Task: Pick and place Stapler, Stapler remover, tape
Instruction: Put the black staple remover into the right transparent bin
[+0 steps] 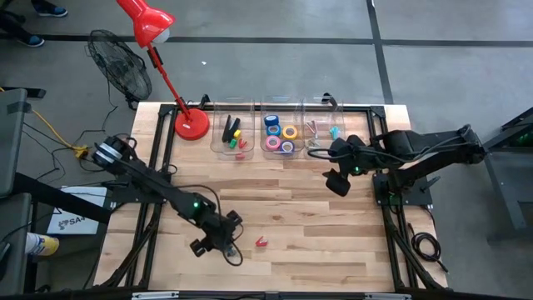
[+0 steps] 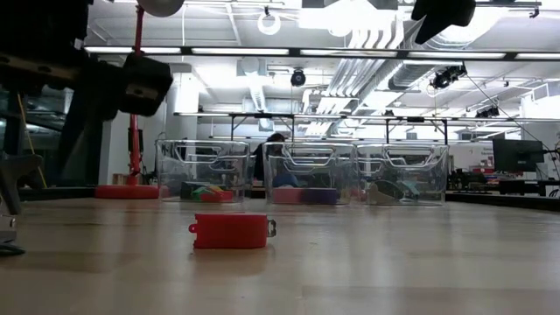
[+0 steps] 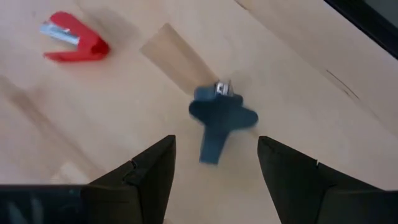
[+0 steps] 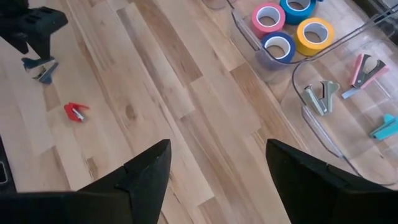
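A blue staple remover (image 3: 219, 121) lies flat on the table near the front edge, left of centre. My left gripper (image 3: 214, 146) hovers open over it, one finger on either side, touching nothing. In the high view that gripper (image 1: 226, 242) stands just left of a red mini stapler (image 1: 261, 242), which also lies on the wood. Several tape rolls (image 4: 278, 45), pink, blue and yellow, lie in the middle clear bin (image 1: 281, 133). My right gripper (image 1: 337, 185) waits open above the table in front of the right bin (image 1: 323, 132).
Three clear bins stand in a row at the far edge. The left bin (image 1: 232, 133) holds small coloured staplers, the right one pink, grey and teal staple removers (image 4: 320, 96). A red desk lamp's base (image 1: 191, 125) sits left of the bins. Bare wood lies between the bins and the stapler and remover.
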`<control>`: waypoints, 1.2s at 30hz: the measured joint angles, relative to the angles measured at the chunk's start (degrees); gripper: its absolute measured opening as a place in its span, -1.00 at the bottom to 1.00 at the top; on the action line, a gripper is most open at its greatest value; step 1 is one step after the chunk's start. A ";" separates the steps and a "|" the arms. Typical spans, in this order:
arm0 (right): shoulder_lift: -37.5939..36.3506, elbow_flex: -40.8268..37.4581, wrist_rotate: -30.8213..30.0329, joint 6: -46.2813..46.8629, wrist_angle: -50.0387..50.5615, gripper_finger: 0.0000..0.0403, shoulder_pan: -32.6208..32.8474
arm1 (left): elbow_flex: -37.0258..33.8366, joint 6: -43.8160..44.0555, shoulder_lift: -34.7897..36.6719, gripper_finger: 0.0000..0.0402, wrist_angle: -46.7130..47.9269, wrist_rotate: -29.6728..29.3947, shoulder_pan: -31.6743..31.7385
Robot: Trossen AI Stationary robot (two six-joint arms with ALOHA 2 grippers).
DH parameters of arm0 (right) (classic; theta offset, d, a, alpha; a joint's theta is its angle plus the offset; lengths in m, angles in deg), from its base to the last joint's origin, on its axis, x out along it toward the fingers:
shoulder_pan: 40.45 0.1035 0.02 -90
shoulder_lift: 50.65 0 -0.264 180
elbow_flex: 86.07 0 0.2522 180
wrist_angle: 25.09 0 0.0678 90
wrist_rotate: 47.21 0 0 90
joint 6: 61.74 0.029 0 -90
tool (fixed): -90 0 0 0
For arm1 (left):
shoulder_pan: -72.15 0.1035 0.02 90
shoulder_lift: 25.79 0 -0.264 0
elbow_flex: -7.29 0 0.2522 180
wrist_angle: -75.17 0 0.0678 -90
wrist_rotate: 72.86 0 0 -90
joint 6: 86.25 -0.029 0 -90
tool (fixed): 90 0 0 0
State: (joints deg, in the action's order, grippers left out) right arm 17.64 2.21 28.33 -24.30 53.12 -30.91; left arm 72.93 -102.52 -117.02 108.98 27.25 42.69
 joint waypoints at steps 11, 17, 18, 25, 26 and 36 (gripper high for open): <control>0.00 0.00 0.05 -0.47 0.04 0.26 0.00 | 0.07 -0.41 -4.52 0.11 -7.20 0.83 -0.22; 0.00 0.00 0.06 -0.66 0.07 0.26 0.00 | 0.02 -0.40 -5.85 0.07 -9.49 -0.47 -0.22; 0.00 0.00 0.06 -0.70 0.07 0.26 0.00 | 0.02 -0.40 -5.83 0.03 -10.34 -0.51 -0.22; 0.00 0.00 0.06 -1.49 0.08 0.26 0.00 | 0.02 0.04 -5.83 -0.35 -10.75 -0.70 -0.22; 0.00 0.00 0.06 -1.51 0.09 0.26 0.00 | 0.02 0.09 -5.83 -0.40 -10.74 -0.69 -0.22; 0.00 0.00 -0.12 -1.93 0.09 0.26 0.00 | 0.02 4.39 -5.78 -0.86 -11.22 -0.79 -0.20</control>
State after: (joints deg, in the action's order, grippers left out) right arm 17.64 2.21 28.20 -26.23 53.21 -30.91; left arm 72.95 -98.13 -122.80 97.75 26.46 42.50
